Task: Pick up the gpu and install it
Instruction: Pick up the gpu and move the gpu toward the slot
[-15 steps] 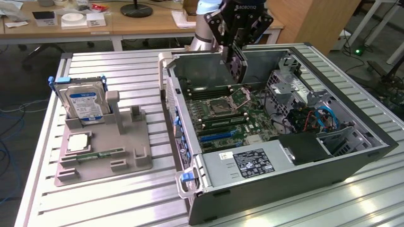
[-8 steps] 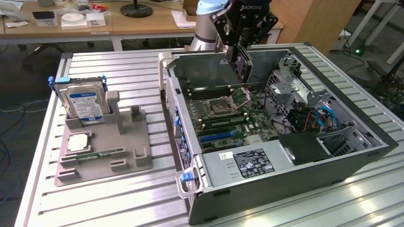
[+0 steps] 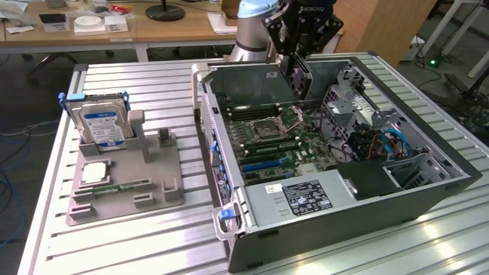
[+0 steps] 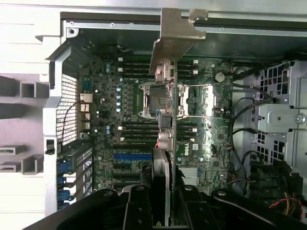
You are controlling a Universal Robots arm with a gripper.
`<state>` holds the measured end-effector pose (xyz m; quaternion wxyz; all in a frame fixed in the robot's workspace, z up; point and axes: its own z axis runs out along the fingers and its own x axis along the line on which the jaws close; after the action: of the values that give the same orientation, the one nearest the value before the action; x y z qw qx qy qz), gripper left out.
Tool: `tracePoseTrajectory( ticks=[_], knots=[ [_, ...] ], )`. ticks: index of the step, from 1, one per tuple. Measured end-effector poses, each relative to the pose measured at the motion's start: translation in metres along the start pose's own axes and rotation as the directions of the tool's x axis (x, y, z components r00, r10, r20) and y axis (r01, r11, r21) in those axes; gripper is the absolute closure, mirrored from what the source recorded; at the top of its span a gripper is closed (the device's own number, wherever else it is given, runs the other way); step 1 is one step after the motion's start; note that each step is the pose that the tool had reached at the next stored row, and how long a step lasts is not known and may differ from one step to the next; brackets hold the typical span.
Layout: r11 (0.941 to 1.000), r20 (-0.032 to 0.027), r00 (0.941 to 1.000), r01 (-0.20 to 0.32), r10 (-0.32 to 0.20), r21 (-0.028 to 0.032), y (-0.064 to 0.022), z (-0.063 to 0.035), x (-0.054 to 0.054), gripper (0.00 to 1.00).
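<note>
My gripper (image 4: 162,194) is black; the gpu (image 4: 161,163) dark, its bracket (image 4: 173,36) silvery; the motherboard (image 4: 206,120) green with a blue slot (image 4: 132,156); the hard drive (image 3: 95,107) label (image 3: 105,126) blue and white.

Silver arm (image 3: 246,43), blue cap (image 3: 256,7), blk gripper (image 3: 296,60)

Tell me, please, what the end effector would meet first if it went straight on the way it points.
Probably the green motherboard inside the open grey computer case, near its silvery processor socket; the thin dark gpu card clamped in the end effector would touch first. Depth is unclear.
</note>
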<state>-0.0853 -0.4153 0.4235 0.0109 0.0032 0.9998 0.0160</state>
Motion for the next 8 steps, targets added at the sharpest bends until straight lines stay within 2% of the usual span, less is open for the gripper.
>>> tracePoseTrajectory(
  ticks=[8],
  knots=[
    [1.0000,0.0000,1.0000,0.000,0.000,0.0001,0.0001,0.0003,-0.012,0.73]
  ],
)
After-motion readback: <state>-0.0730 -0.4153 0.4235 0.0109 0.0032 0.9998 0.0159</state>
